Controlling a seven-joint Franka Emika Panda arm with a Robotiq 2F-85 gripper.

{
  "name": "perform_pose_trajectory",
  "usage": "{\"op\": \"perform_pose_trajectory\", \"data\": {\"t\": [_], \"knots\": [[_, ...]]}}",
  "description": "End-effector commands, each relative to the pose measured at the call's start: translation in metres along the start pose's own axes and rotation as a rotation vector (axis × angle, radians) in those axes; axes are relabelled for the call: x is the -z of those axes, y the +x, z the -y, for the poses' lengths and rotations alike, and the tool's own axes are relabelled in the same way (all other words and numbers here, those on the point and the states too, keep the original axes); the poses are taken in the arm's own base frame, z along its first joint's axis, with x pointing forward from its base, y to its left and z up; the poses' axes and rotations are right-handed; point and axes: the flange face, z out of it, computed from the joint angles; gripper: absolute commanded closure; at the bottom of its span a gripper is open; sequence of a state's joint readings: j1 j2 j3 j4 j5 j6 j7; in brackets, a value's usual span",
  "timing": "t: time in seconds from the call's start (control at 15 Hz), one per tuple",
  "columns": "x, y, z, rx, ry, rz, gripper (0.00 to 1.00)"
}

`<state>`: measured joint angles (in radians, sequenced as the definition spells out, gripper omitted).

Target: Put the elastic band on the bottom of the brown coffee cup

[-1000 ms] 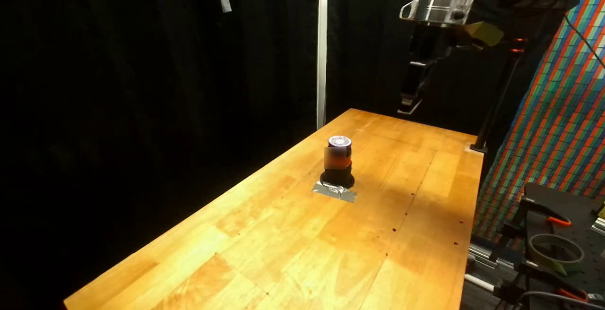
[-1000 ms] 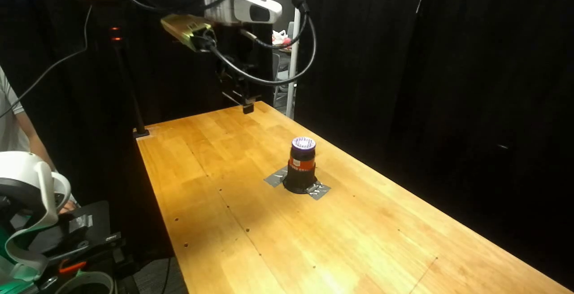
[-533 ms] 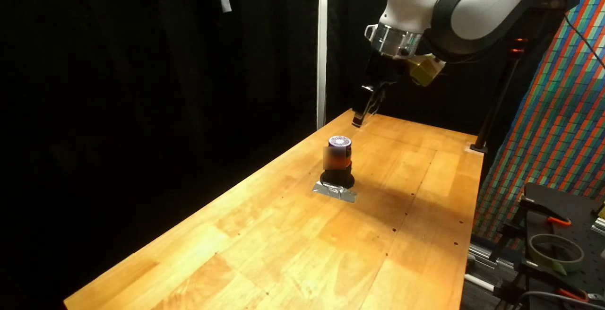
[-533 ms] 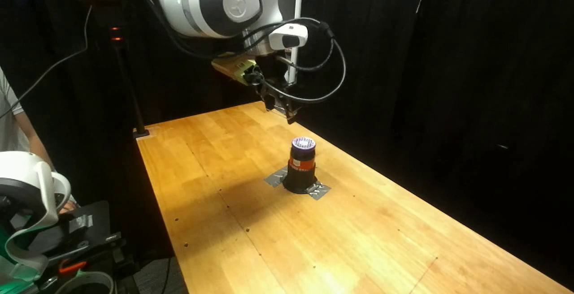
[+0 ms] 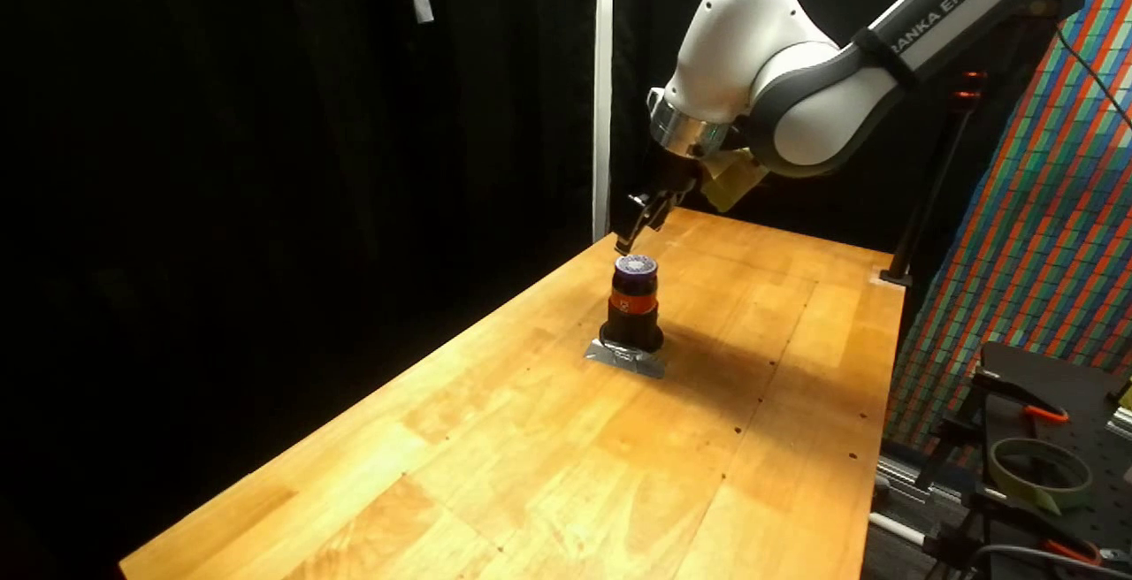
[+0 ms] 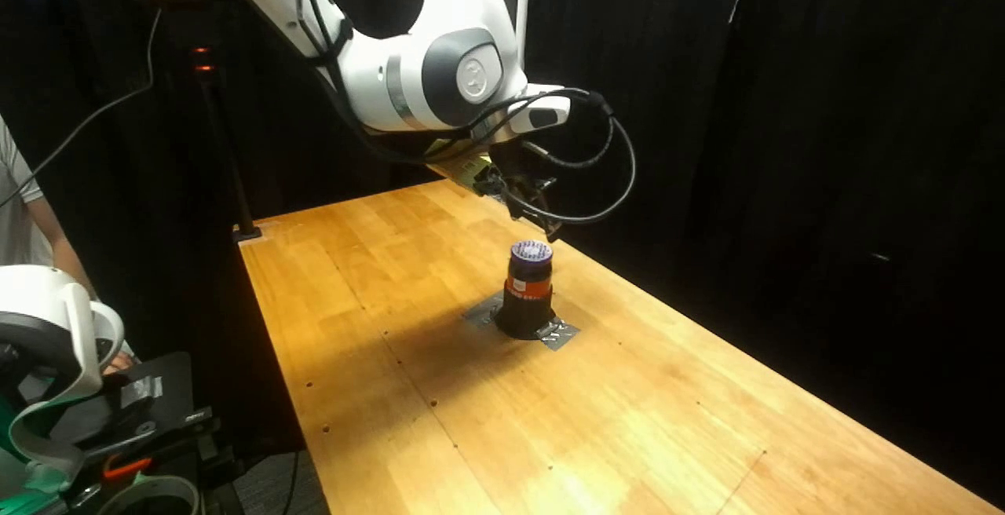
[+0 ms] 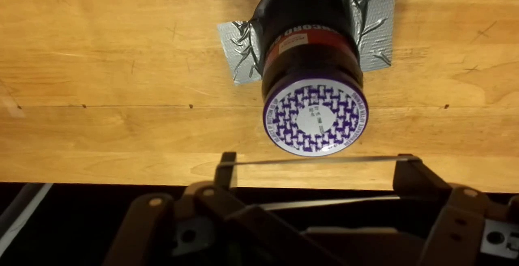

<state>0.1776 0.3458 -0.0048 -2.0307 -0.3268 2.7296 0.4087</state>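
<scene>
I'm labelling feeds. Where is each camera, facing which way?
An exterior view: above table height, facing down at the lidded jar; shows tool, arm from upper right.
An exterior view: likewise raised, facing the jar from another side; tool, cables, arm from upper left.
Wrist view: on the arm, facing down at the jar; fingers show, elastic band stretched between.
All views share table, jar, tool.

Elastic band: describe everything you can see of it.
The elastic band is thin and pale, and looks like rubber. In the wrist view, two taut, nearly straight strands stretch between the spread fingers of the gripper; where they wrap is partly hidden. It hangs in the air, seemingly apart from the dark jar.
</scene>
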Motion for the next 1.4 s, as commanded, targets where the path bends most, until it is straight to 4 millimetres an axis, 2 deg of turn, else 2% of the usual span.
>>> {"op": "perform_pose_trajectory", "data": {"t": [0.0, 0.33, 0.8, 1.07, 1.33], "knots": [[-0.023, 0.019, 0.003, -0.029, -0.004, -0.029, 0.00], [-0.049, 0.023, 0.003, -0.041, -0.004, -0.015, 0.00], [-0.071, 0.022, -0.005, -0.062, -0.007, 0.031, 0.00], [-0.068, 0.011, -0.005, -0.071, 0.045, 0.177, 0.00], [-0.050, 0.009, -0.012, -0.074, 0.075, 0.248, 0.00]]}}
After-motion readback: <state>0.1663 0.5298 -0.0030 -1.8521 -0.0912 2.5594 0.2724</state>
